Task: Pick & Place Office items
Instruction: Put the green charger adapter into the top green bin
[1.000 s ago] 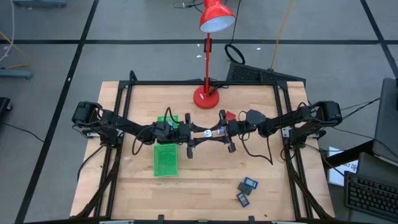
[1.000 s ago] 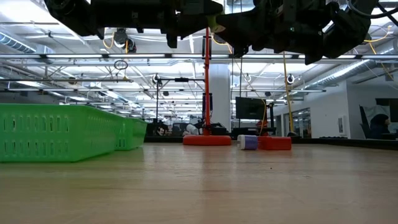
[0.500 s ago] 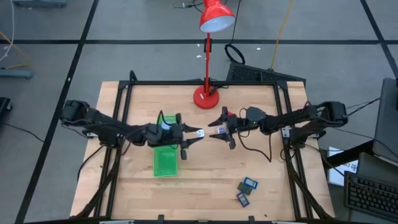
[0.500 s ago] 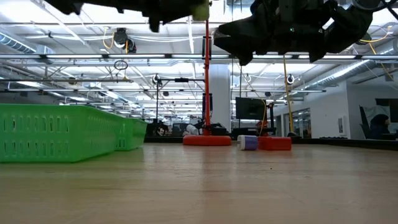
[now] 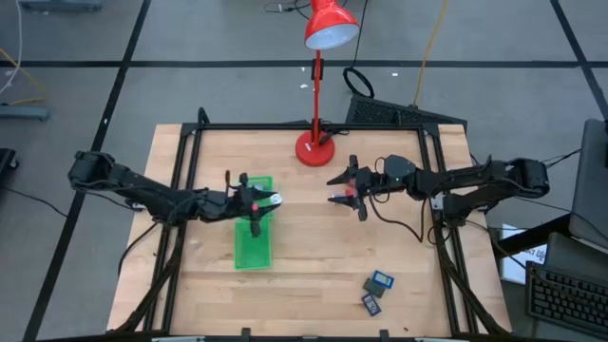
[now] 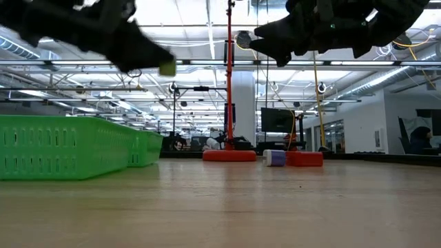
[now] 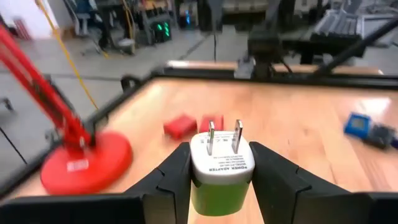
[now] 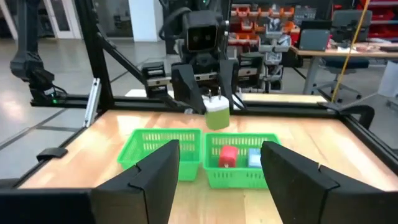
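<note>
**Left hand carries a power adapter over the green tray**

The left hand (image 7: 214,180) is clamped on a small power adapter (image 7: 221,169), white on top with two prongs up and green below, pinched by its sides between the two fingers. Seen from above, this hand hangs over the long green tray (image 5: 253,249), which suits a drop into one of its compartments; judging by that, the placing step is near. Which compartment lies directly beneath cannot be told. The right wrist view shows a red piece (image 8: 228,156) and a whitish-blue piece (image 8: 254,158) already lying in one compartment.

The right hand (image 5: 346,189) floats over the middle of the table (image 5: 399,247), fingers apart and empty, well clear of the tray.

Further out, two red blocks (image 7: 196,124) lie near the red lamp's base (image 5: 314,148), and two dark rectangles with blue faces (image 5: 376,290) sit near the table's front edge. Nothing stands between the adapter and the tray.
</note>
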Robot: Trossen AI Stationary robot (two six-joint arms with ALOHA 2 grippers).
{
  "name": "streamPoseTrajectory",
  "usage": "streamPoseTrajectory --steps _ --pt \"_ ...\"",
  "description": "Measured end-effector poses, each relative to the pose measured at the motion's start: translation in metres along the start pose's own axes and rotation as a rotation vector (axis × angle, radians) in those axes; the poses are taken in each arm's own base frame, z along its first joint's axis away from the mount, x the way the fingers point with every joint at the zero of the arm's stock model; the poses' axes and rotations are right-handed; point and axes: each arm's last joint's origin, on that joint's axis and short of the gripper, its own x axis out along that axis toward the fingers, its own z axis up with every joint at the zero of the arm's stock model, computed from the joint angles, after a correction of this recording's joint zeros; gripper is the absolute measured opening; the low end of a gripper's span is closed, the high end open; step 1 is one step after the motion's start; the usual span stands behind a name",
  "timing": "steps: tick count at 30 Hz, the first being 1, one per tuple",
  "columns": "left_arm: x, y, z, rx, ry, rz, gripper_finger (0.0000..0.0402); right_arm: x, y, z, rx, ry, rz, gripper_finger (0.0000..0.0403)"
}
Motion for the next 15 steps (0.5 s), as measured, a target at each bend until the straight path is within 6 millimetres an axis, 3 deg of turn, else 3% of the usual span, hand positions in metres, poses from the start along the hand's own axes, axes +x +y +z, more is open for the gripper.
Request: streamPoseTrajectory --steps 4,8,15 --pt "-0.019 0.009 -0.024 -0.066 0.034 -0.045 0.0132 0.000 -0.002 0.000 0.000 0.005 -0.008 0.0212" --pt "-0.029 0.019 -0.051 -0.117 0.088 0.055 0.0132 0.000 -0.002 -0.001 -0.008 0.005 -0.033 0.0212" --pt "-0.033 0.027 -0.070 -0.203 0.134 0.104 0.0140 0.000 -0.002 0.000 -0.010 -0.002 -0.034 0.0212"
